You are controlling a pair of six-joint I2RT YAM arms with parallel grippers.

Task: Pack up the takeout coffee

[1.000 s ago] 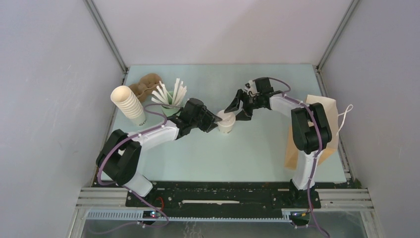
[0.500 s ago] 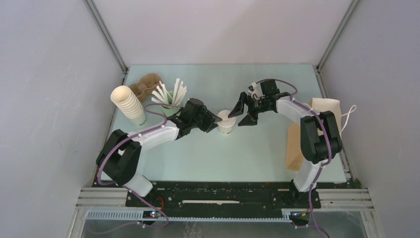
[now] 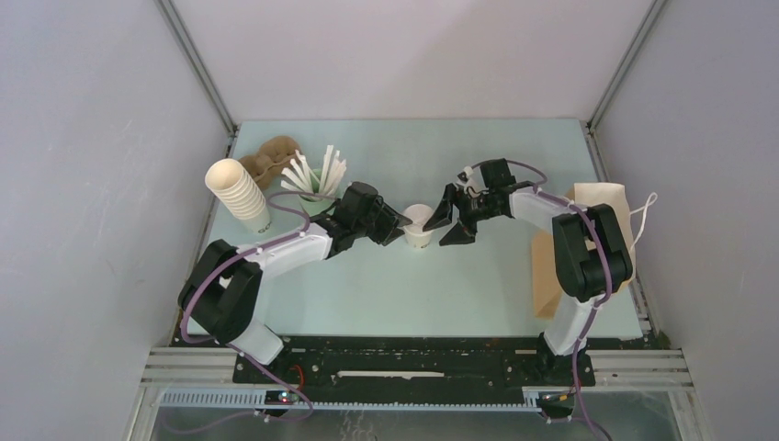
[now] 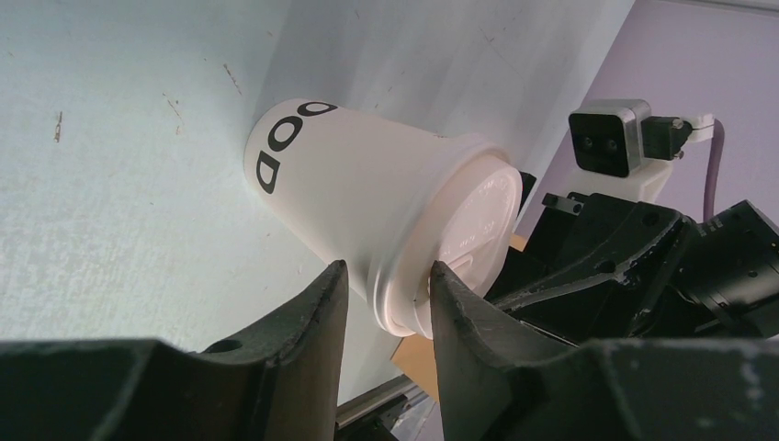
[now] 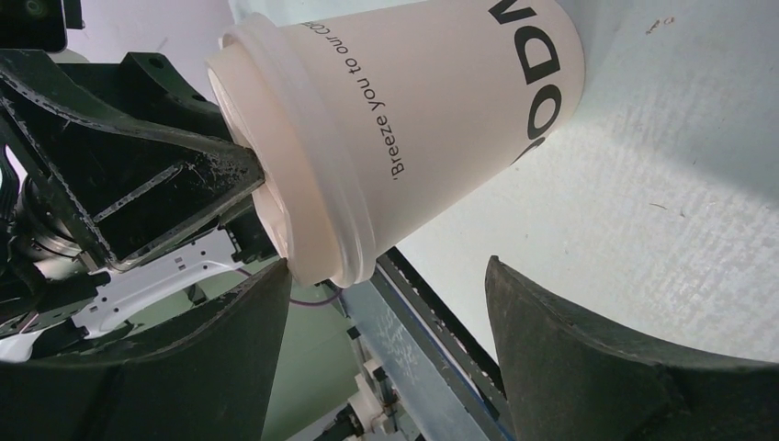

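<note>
- Pressing the lid on at mid-table, as I read it: my left gripper (image 3: 400,223) is clenched on the takeout coffee (image 3: 420,223), a small tapered cream-white paper cup with black lettering and a round white plastic lid. To do this well, I would bring the other gripper's fingertip down around the lid's edge, square to the lid. I would press softly so the paper does not buckle, and only then let the left go. A pinch on the lid alone could pop it off.
- The left wrist view shows the two black fingers nipping the lid's rim from the cup's left side.
- The takeout coffee stands on the pale green table (image 3: 386,285), between the two grippers.
- My right gripper (image 3: 446,227) is released, jaws spread wide, just beside the cup on its right. One fingertip is at the top of the lid, over its edge, and the other is clear of the wall.
- A tan paper bag (image 3: 602,197) with white string handles waits at the right edge, well apart from the cup.
</note>
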